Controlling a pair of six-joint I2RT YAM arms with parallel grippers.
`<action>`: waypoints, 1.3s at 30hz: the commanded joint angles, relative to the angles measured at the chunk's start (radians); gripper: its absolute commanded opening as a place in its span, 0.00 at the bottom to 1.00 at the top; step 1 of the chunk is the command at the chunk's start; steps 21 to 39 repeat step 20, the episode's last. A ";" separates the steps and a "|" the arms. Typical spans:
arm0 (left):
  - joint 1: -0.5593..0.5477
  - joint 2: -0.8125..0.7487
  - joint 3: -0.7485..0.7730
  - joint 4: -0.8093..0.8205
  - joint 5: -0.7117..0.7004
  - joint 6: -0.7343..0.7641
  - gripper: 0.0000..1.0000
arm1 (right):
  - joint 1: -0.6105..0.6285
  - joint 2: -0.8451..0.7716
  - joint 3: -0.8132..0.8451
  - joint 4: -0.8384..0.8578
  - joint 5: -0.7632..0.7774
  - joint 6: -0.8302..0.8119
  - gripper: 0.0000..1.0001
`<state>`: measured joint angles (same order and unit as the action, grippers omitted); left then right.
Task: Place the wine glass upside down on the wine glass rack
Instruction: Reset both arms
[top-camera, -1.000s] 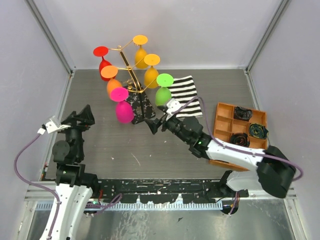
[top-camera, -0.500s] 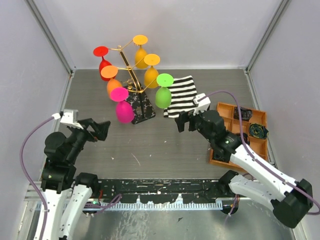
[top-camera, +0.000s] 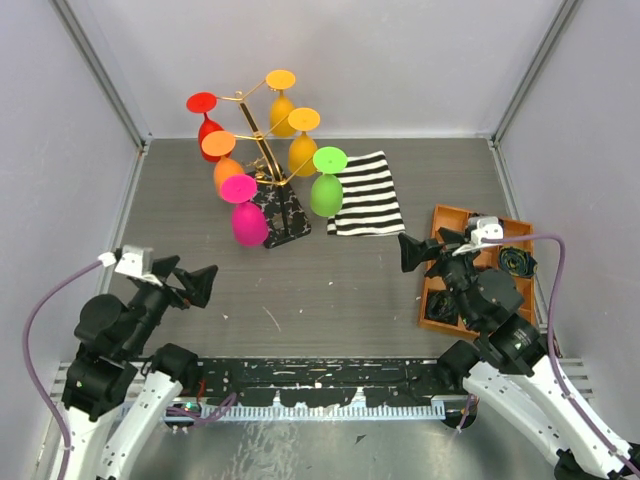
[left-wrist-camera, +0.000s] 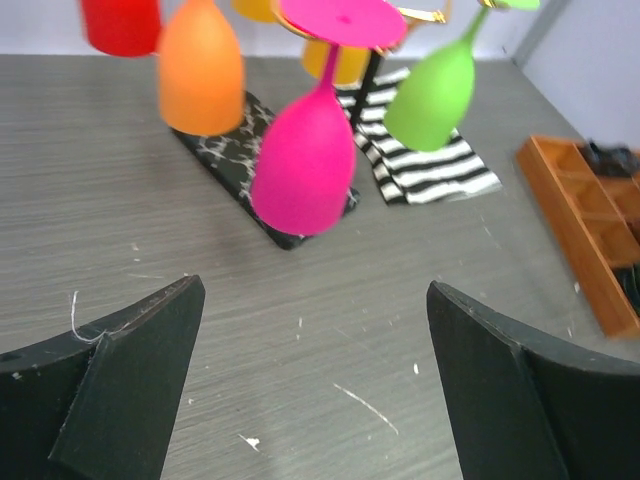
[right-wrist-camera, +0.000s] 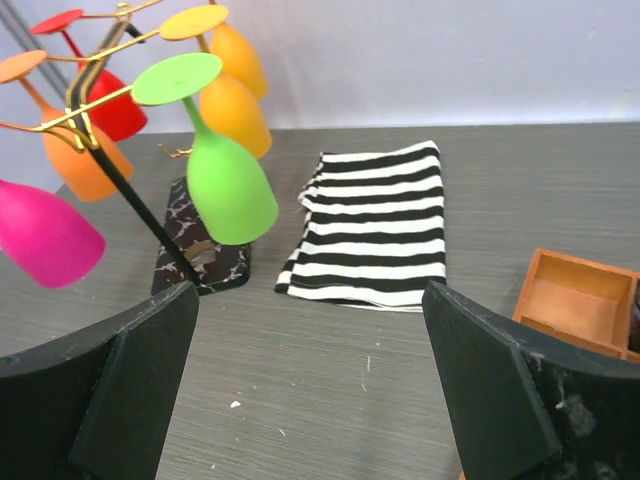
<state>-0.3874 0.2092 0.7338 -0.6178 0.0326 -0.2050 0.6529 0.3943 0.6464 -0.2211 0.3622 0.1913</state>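
The wine glass rack (top-camera: 262, 140), gold wire on a black veined base (top-camera: 288, 216), stands at the back left of the table. Several wine glasses hang upside down from its arms. Among them are a green wine glass (top-camera: 326, 190) (right-wrist-camera: 230, 190), a pink one (top-camera: 246, 222) (left-wrist-camera: 305, 170) and an orange one (top-camera: 227, 172). My left gripper (top-camera: 198, 285) (left-wrist-camera: 315, 300) is open and empty near the front left, well short of the rack. My right gripper (top-camera: 408, 252) (right-wrist-camera: 310, 300) is open and empty at the right, facing the green glass from a distance.
A black-and-white striped cloth (top-camera: 366, 195) lies flat just right of the rack. An orange compartment tray (top-camera: 449, 225) with black coiled items sits at the right, beside my right arm. Enclosure walls close in the back and both sides.
My right gripper has pulled back from beside the green glass to the right, near the tray. My left gripper has dropped toward the near edge. Both jaws have spread wider.
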 joint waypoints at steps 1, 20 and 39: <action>-0.002 -0.078 -0.020 -0.014 -0.206 -0.094 1.00 | -0.001 -0.009 -0.005 -0.065 0.082 0.054 1.00; -0.003 -0.060 -0.065 -0.013 -0.257 -0.132 1.00 | -0.001 -0.068 -0.003 -0.118 0.165 0.101 1.00; -0.003 -0.060 -0.065 -0.013 -0.257 -0.132 1.00 | -0.001 -0.068 -0.003 -0.118 0.165 0.101 1.00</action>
